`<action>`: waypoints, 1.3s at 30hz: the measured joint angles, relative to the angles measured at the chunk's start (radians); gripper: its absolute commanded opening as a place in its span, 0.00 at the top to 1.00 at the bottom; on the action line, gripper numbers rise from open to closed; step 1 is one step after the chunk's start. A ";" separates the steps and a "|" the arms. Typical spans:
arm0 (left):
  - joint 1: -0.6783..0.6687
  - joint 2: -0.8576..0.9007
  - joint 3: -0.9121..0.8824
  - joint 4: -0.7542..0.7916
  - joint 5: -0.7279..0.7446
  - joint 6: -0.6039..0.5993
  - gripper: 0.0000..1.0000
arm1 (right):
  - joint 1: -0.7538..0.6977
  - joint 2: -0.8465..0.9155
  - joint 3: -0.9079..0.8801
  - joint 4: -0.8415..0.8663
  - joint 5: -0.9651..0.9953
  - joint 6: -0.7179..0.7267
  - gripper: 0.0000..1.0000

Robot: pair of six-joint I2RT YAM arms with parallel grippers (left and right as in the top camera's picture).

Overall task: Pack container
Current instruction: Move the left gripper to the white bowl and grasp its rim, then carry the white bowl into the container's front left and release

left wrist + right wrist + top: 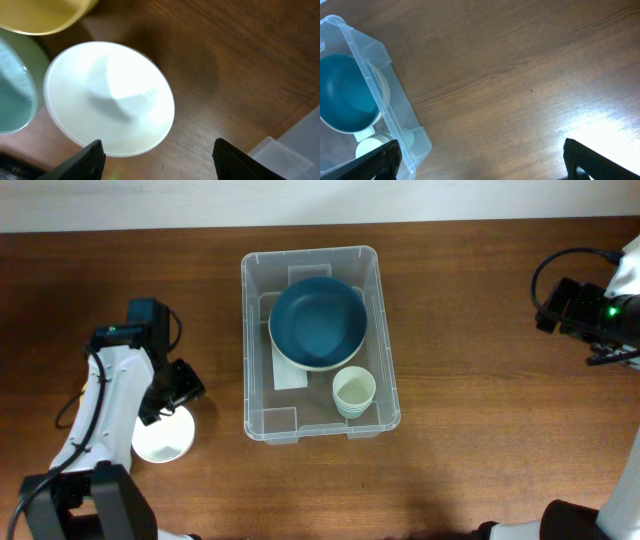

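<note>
At the middle of the tabletop, closer to the far edge than the near one, stands the container (248,340), a clear plastic bin with rounded corners, long side running far to near. Inside, a blue bowl (318,322) with a pale outer rim fills most of the far half. A white cup (354,390) stands upright in the near right corner, just beside the bowl. A white label (290,372) shows through the floor, partly under the bowl. The near left part of the floor is bare.

Toward the near left corner of the table, a white bowl (163,438) sits on the wood, well apart from the container. The left gripper (157,160) hangs over it, fingers partly open and holding nothing; whether they touch the bowl cannot be told. The left wrist view also shows a yellow bowl (45,15) and a pale green bowl (12,85) just beside the white one, both cut off by the frame.

By the right edge of the table, the right gripper (485,165) is over bare wood, fingers spread wide and empty, clear of the container's right wall.
</note>
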 measured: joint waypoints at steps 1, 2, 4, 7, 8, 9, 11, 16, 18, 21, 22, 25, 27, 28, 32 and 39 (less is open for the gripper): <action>0.000 0.002 -0.024 0.017 0.003 0.005 0.29 | 0.000 0.000 0.000 0.000 0.000 0.000 0.01; 0.000 0.004 -0.040 0.033 0.003 0.006 0.29 | 0.000 0.000 0.000 0.000 0.000 0.000 0.01; 0.000 0.009 -0.070 0.061 0.003 0.009 0.29 | 0.000 0.000 0.000 0.000 0.000 0.000 0.01; 0.000 0.033 -0.096 0.100 0.003 0.010 0.29 | 0.000 0.000 0.000 0.000 0.000 0.000 0.01; 0.000 0.050 -0.103 0.113 0.003 0.011 0.29 | 0.000 0.000 0.000 0.000 0.000 0.000 0.01; 0.000 0.060 -0.106 0.118 0.003 0.012 0.29 | 0.000 0.000 0.000 0.000 0.000 0.000 0.01; 0.000 0.088 -0.106 0.132 0.003 0.013 0.29 | 0.000 0.000 0.000 0.000 0.000 0.000 0.01; 0.000 0.137 -0.106 0.149 0.003 0.013 0.35 | 0.000 0.000 0.000 0.000 0.000 0.001 0.01; 0.000 0.154 -0.106 0.149 0.003 0.013 0.40 | 0.000 0.000 0.000 0.000 0.000 0.000 0.01; 0.000 0.186 -0.106 0.150 0.003 0.019 0.57 | 0.000 0.000 0.000 0.000 0.000 0.000 0.01; 0.000 0.192 -0.107 0.149 0.003 0.024 0.66 | 0.000 0.000 0.000 0.000 0.000 0.000 0.01; 0.000 0.193 -0.107 0.149 0.004 0.028 0.85 | 0.000 0.000 0.000 0.000 0.000 0.000 0.01; 0.000 0.193 -0.107 0.149 0.006 0.028 0.93 | 0.000 0.000 0.000 0.000 0.000 0.000 0.01; 0.000 0.193 -0.107 0.149 0.006 0.030 0.98 | 0.000 0.000 0.000 0.000 0.000 0.001 0.01; 0.000 0.193 -0.106 0.147 0.002 0.027 0.99 | 0.000 0.000 0.000 0.000 0.000 0.000 0.01; -0.004 0.193 -0.028 0.049 0.006 0.027 0.99 | 0.000 0.000 0.000 0.000 0.000 0.001 0.01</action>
